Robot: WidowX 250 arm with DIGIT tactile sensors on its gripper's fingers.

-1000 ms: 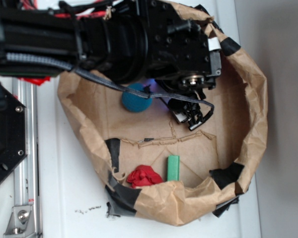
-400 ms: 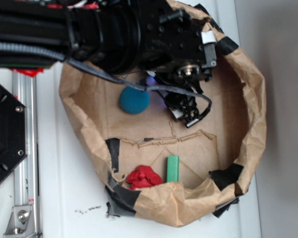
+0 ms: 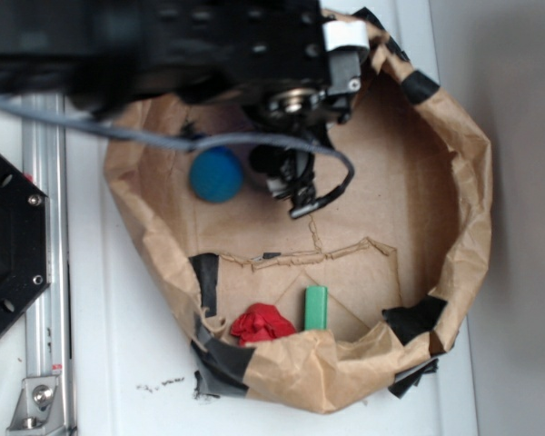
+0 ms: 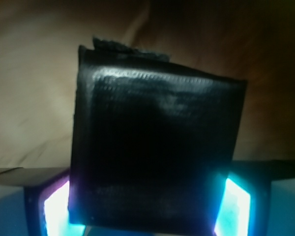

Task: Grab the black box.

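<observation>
Across the top of the exterior frame the black robot arm (image 3: 163, 45) reaches in from the left, blurred, and its gripper (image 3: 295, 186) hangs down over the upper middle of the brown paper basin (image 3: 463, 182). A grey cable (image 3: 118, 134) loops from the arm under the wrist. Just left of the gripper sits the blue ball (image 3: 215, 173), close beside it but apart. Low in the basin, near the bottom centre of the frame, the green block (image 3: 316, 307) stands on the paper floor, and the red crumpled thing (image 3: 264, 323) lies just to its left. Black tape patches (image 3: 416, 320) mark the paper rim at several spots. At the left edge a black hexagonal plate (image 3: 4, 245) lies on the white table (image 3: 118, 363), beside a metal rail (image 3: 44, 272).

From the wrist camera, the black box (image 4: 155, 157) fills the centre of the frame, its glossy, finely textured face turned to the lens and a rough flap sticking up at its upper left corner. It sits between the two fingers (image 4: 56, 211), whose lit pads glow pinkish at lower left and cyan at lower right, each right against a lower side of the box, so the gripper appears closed on it. In the exterior view the box itself cannot be made out under the arm.
</observation>
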